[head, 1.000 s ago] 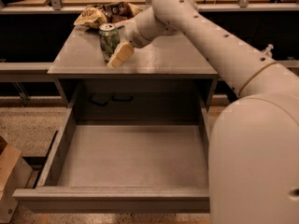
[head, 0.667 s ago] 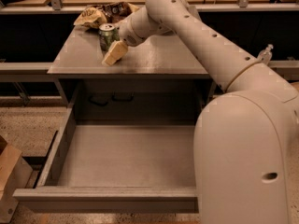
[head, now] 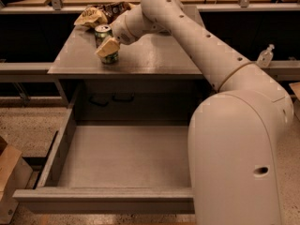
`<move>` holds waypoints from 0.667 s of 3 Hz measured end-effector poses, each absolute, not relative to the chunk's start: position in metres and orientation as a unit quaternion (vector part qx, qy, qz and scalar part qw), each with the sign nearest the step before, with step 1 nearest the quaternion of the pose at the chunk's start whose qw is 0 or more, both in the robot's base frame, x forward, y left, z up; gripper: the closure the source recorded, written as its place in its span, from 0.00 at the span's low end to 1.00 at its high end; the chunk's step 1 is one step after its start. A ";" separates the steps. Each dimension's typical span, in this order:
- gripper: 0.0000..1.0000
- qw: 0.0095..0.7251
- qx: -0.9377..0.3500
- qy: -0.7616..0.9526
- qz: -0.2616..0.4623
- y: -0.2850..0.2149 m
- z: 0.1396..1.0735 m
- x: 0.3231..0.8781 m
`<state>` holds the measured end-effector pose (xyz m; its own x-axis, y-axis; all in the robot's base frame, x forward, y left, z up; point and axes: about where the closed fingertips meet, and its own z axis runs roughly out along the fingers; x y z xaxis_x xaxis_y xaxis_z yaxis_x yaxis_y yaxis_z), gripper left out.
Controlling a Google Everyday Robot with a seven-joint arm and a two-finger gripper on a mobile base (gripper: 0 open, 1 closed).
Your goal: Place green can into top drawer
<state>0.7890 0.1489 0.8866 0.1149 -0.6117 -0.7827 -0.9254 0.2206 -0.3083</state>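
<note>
The green can (head: 102, 31) stands upright near the left front of the grey tabletop (head: 154, 55), with its silver top showing. My gripper (head: 107, 48) is at the can on its near right side and covers most of the can's body. The arm reaches to it from the right, across the table. The top drawer (head: 123, 156) is pulled wide open below the table and nothing lies in it. Its front panel (head: 103, 199) is closest to the camera.
Crumpled snack bags (head: 101, 13) lie at the table's back left, just behind the can. A small clear bottle (head: 265, 55) stands on the ledge at right. A cardboard box (head: 9, 172) sits on the floor at left. My arm's large base fills the right foreground.
My gripper and arm have moved left, closing in on the green can. The can itself has shifted slightly left on the table.
</note>
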 end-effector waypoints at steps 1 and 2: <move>0.61 0.449 -0.602 0.635 0.182 0.157 0.890 0.785; 0.84 0.445 -0.621 0.621 0.175 0.152 0.904 0.769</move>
